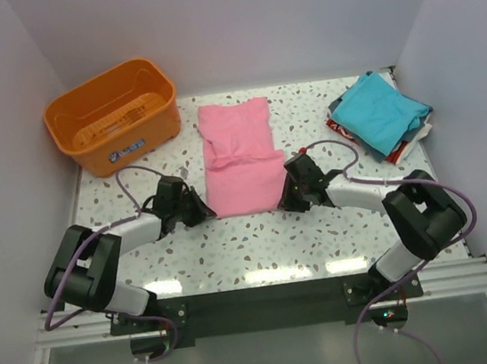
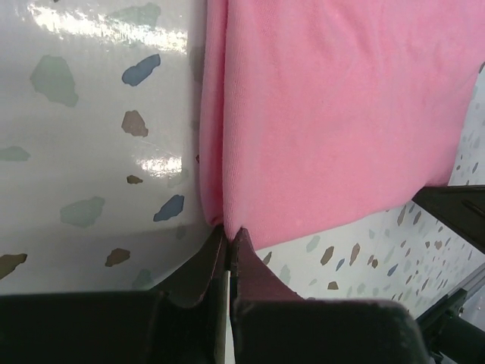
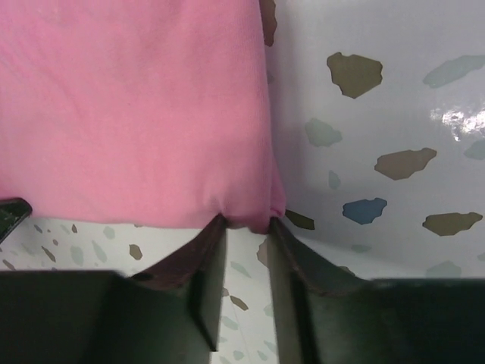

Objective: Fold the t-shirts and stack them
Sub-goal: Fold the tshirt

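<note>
- I saw the pink t-shirt [image 1: 238, 156] lying flat mid-table, long side running near to far, with a wrinkled fold line across its middle.
- The table [image 1: 261, 247] under it was white with coloured flecks.
- The left gripper [image 2: 229, 227] sat low at the shirt's near-left corner. Its jaws were pressed tight together, with the cloth edge pinched at the tips.
- The right gripper [image 3: 246, 221] sat low at the near-right corner. Its jaws stood a little apart, with the bunched corner between the tips. I could not tell whether it actually had a clamp on the cloth.
- Both grippers faced inward toward each other across the near hem.
- The folded t-shirts [image 1: 404, 138] were stacked at the far right, well apart from the pink one. The teal t-shirt [image 1: 380, 110] was on top, with red and white edges showing under it.
- The orange basket [image 1: 122, 142] stood at the far left, near the shirt's far end but not touching it.
</note>
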You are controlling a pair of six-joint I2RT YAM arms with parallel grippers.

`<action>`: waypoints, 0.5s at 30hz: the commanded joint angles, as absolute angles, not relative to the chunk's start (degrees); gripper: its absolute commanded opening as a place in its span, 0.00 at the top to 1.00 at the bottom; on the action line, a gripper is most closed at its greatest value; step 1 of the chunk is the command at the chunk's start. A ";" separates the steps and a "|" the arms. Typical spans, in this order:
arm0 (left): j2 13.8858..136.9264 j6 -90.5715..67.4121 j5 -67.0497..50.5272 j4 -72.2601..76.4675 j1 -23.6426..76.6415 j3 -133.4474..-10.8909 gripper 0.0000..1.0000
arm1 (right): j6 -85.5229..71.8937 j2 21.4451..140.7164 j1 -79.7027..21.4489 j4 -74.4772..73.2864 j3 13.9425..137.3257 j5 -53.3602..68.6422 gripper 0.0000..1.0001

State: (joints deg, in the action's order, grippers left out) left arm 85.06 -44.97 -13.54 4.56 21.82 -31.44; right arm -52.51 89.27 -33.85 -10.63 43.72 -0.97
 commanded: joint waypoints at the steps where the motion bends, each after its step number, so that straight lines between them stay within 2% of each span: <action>1: 84.29 -44.91 -11.69 1.93 21.88 -27.78 1.00 | -53.35 90.27 -34.54 -10.29 42.28 -2.90 0.73; 3: 82.98 -45.26 -12.04 2.11 21.88 -26.28 1.00 | -52.83 89.56 -34.63 -9.93 41.31 -3.25 0.82; 4: 82.45 -45.44 -12.22 2.28 21.88 -25.76 1.00 | -52.82 88.34 -34.63 -10.19 41.05 -3.77 0.89; 7: 78.59 -46.14 -13.09 2.29 22.67 -22.60 1.00 | -50.98 84.40 -34.98 -12.64 40.34 -4.13 0.99; 11: 69.46 -48.16 -9.50 -4.99 26.53 -20.92 1.00 | -48.69 75.27 -38.57 -20.63 39.55 -7.19 1.00; 15: 56.64 -53.42 -3.44 -12.90 35.66 -21.27 1.00 | -48.86 65.23 -42.89 -28.11 38.15 -6.60 1.00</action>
State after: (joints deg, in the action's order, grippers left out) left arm 63.66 -49.39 -8.80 -4.86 31.53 -21.08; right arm -50.04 71.99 -41.19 -19.86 39.35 -4.10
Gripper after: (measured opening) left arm 0.034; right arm 0.022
